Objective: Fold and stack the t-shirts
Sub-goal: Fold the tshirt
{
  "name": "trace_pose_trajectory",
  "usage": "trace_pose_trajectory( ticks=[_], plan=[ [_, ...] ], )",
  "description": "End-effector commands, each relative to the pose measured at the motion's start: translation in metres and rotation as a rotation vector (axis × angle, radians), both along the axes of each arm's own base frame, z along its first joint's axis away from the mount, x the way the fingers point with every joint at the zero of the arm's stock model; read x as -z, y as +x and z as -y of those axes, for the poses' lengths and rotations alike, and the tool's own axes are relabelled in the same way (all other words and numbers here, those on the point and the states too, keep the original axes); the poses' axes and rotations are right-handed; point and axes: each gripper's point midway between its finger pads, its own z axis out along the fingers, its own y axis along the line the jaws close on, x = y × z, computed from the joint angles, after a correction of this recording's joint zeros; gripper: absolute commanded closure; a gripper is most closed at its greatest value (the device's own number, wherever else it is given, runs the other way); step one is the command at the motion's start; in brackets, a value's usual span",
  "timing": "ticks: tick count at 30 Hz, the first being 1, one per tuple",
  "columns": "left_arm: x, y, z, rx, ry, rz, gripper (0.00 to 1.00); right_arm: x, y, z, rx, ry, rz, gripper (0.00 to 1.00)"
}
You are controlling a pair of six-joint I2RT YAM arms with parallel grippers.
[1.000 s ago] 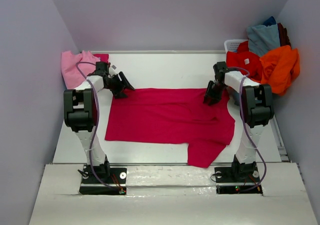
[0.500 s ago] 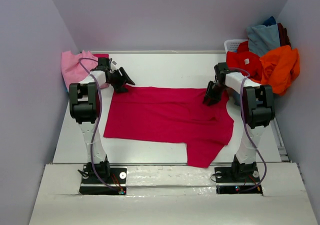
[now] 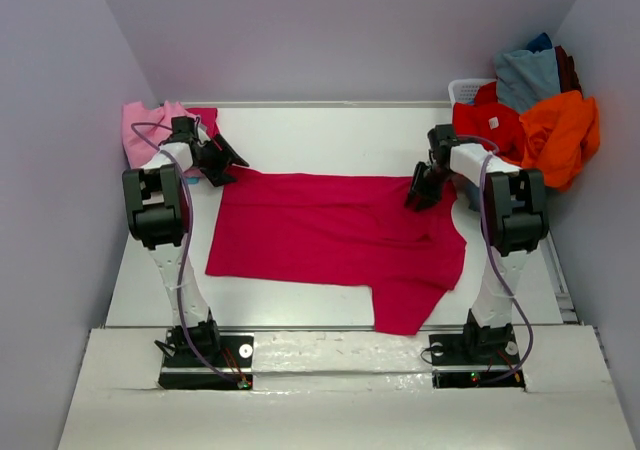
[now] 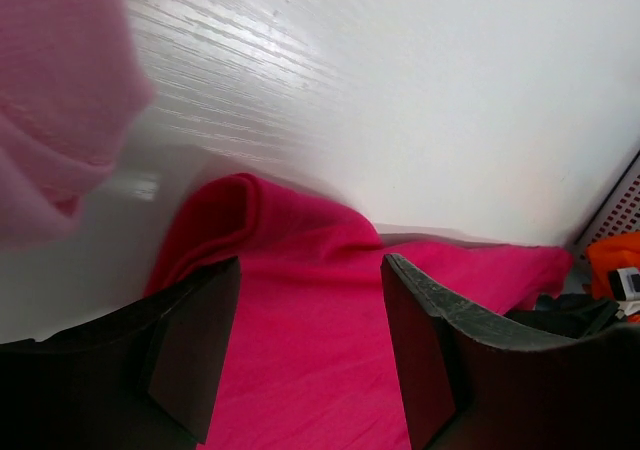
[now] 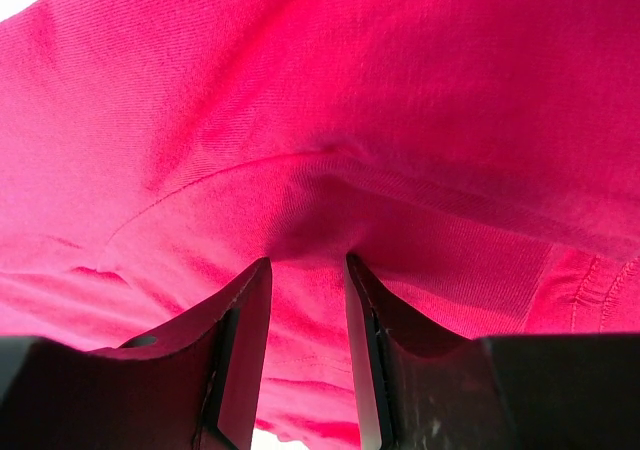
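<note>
Across the middle of the white table (image 3: pixel 330 135) lies the crimson t-shirt (image 3: pixel 335 235), spread nearly flat, one sleeve reaching toward the near edge; its far left corner is rumpled into a soft fold.

The left gripper (image 3: pixel 222 160) sits just beside that rumpled corner, low over the table; in the left wrist view its jaws stand spread wide with nothing caught between them, the crimson cloth (image 4: pixel 480 280) lying below and beyond the fingers (image 4: pixel 195 345).

The right gripper (image 3: pixel 420 192) is down on the shirt's far right part, near the collar side; in the right wrist view its fingers (image 5: pixel 240 340) stand close together, and the crimson fabric (image 5: pixel 300 100) lies beneath the narrow gap at their tips, so it is pinching no fold of that shirt.

A pink t-shirt (image 3: pixel 150 135) lies bunched in the far left corner, just beside the left gripper; it fills the upper left of the left wrist view (image 4: pixel 60 100).

At the far right a white basket (image 3: pixel 465 90) holds a heap of others; an orange t-shirt (image 3: pixel 560 135) spills over its side, a red t-shirt (image 3: pixel 490 125) lies next to it, and a grey-blue t-shirt (image 3: pixel 525 75) rests on top.
</note>
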Motion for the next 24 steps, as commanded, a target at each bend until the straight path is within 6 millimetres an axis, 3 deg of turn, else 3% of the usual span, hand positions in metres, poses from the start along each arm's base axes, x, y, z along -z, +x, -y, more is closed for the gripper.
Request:
trace_pose_trajectory(
  ticks=[1, 10, 19, 21, 23, 24],
  plan=[
    [-0.015, 0.006, -0.016, -0.029, 0.043, 0.019, 0.29, 0.046, -0.022, 0.0, -0.03, -0.034, -0.145, 0.59],
    [-0.027, 0.01, -0.02, -0.035, 0.068, 0.039, 0.29, 0.032, -0.001, -0.001, -0.035, -0.038, -0.119, 0.59],
    [-0.021, 0.01, -0.022, -0.043, 0.046, 0.019, 0.29, 0.03, 0.018, -0.005, -0.041, -0.03, -0.121, 0.58],
    [-0.02, 0.009, -0.022, -0.044, 0.045, 0.015, 0.29, 0.022, 0.034, -0.007, -0.044, -0.028, -0.093, 0.58],
    [-0.021, 0.009, -0.026, -0.053, 0.045, 0.014, 0.29, 0.027, 0.037, -0.007, -0.047, -0.03, -0.124, 0.58],
    [-0.02, 0.008, -0.027, -0.053, 0.048, 0.011, 0.29, 0.025, 0.049, -0.009, -0.05, -0.027, -0.107, 0.58]
  ],
)
